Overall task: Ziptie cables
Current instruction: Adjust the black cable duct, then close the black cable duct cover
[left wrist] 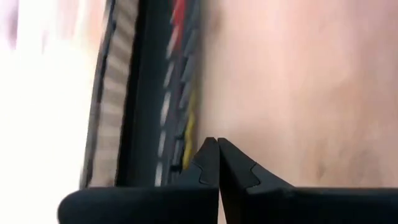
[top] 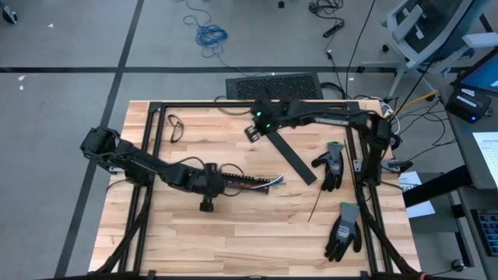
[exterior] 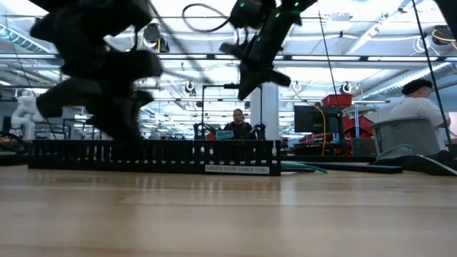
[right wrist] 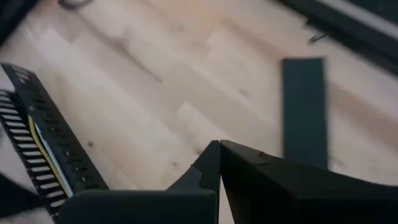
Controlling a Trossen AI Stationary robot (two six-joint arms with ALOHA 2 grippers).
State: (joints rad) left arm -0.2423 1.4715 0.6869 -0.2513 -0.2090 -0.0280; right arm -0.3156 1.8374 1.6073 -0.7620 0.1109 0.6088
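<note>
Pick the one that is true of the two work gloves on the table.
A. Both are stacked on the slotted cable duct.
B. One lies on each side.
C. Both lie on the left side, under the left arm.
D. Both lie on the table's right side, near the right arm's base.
D: in the high view one glove lies beside the right arm's base and the other glove nearer the front edge, both on the right side.

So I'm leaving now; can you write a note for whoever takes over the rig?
Left tool: shut, empty, over the slotted cable duct mid-table.
Right tool: shut, empty, raised near the table's far edge, beside the flat black cover strip.
Cables: coloured wires lie in the duct, ends sticking out its right end.
Done: no zip tie visible on the cables.
Left: tie the bundle.
</note>
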